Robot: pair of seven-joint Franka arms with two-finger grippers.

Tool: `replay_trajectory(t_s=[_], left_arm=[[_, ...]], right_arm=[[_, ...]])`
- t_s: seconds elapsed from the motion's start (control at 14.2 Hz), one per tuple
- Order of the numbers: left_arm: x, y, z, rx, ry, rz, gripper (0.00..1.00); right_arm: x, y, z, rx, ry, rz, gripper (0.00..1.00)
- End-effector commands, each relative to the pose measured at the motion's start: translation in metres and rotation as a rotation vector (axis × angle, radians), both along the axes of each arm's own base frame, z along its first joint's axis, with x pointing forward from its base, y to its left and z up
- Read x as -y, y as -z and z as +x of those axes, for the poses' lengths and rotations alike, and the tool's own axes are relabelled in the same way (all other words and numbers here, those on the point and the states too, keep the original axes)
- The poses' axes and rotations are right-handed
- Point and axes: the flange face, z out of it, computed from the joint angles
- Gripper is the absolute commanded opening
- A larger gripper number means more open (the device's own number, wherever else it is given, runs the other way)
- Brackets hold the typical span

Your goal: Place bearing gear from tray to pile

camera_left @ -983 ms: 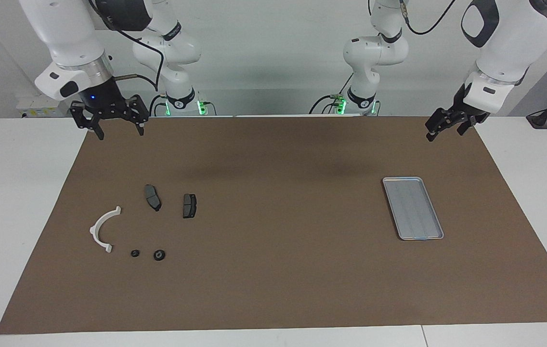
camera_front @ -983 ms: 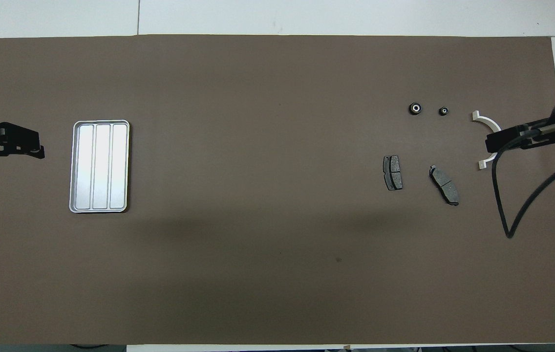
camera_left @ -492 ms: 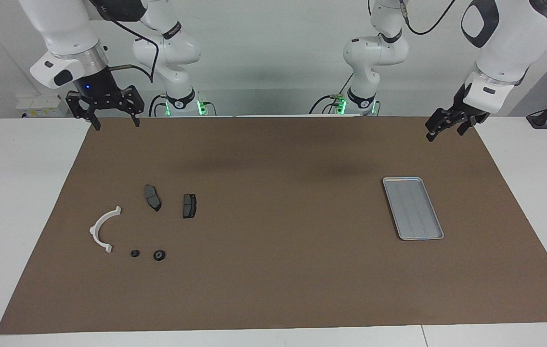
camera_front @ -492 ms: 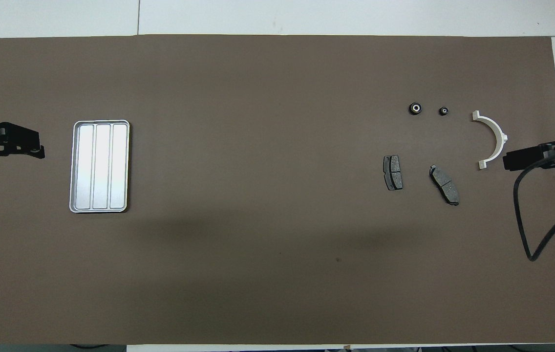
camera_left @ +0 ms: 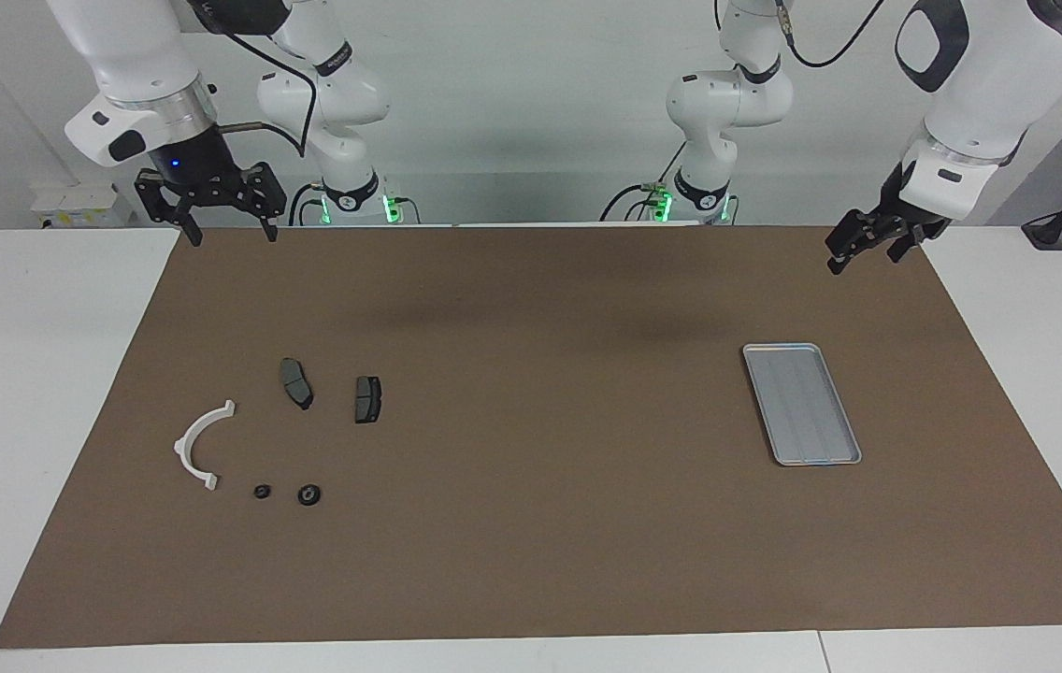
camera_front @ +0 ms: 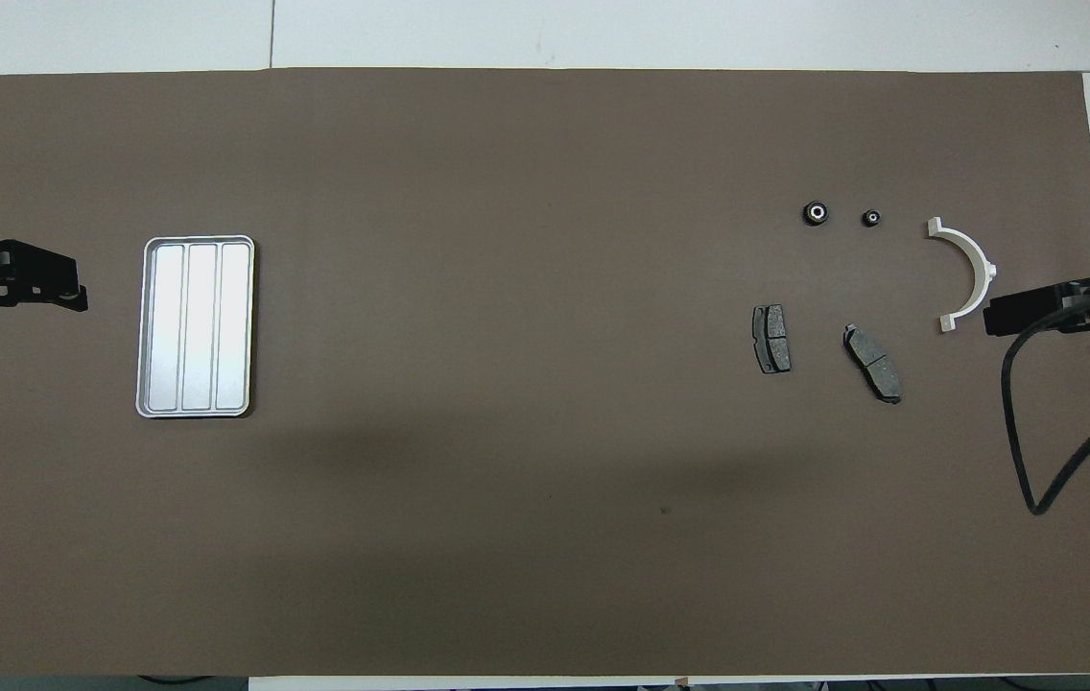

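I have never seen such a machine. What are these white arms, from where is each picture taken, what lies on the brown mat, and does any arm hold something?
These are two robot arms, each ending in a two-finger gripper. One picture looks at them from across the table; the other looks down from above their own end.

On the brown mat lies an empty metal tray toward the left arm's end. Toward the right arm's end lie separate parts: a white curved bracket, two dark pads, and two small black gears, which lie farthest from the robots.

The left gripper hangs open above the mat's corner, holding nothing. The right gripper hangs open above the mat's edge at its own end, also holding nothing. Nothing is being carried now.
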Motion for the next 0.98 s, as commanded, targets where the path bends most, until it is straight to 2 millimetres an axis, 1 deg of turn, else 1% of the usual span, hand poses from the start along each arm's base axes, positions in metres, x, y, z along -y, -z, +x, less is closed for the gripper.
replay_trajectory(t_s=[0.0,0.63,0.77,0.91], left_arm=[[-0.0014,-0.0012,-0.0047,0.018,0.006,0.012,1.00],[-0.0006,-0.0018,-0.0054,0.016,0.008,0.012,1.00],[-0.0006,-0.0012,-0.0053,0.016,0.008,0.012,1.00],[-0.0014,-0.0012,-0.0053,0.016,0.006,0.012,1.00]], right_arm=[[0.0013,-0.0009,0.0006,-0.016,0.031,0.018,1.00],[0.0021,-0.0012,0.0001,-0.019,0.031,0.018,1.00],[-0.0023,-0.0020,-0.0007,-0.024,0.024,0.019,1.00],[-0.0016,-0.0021,-0.0023,-0.036,0.024,0.020,1.00]])
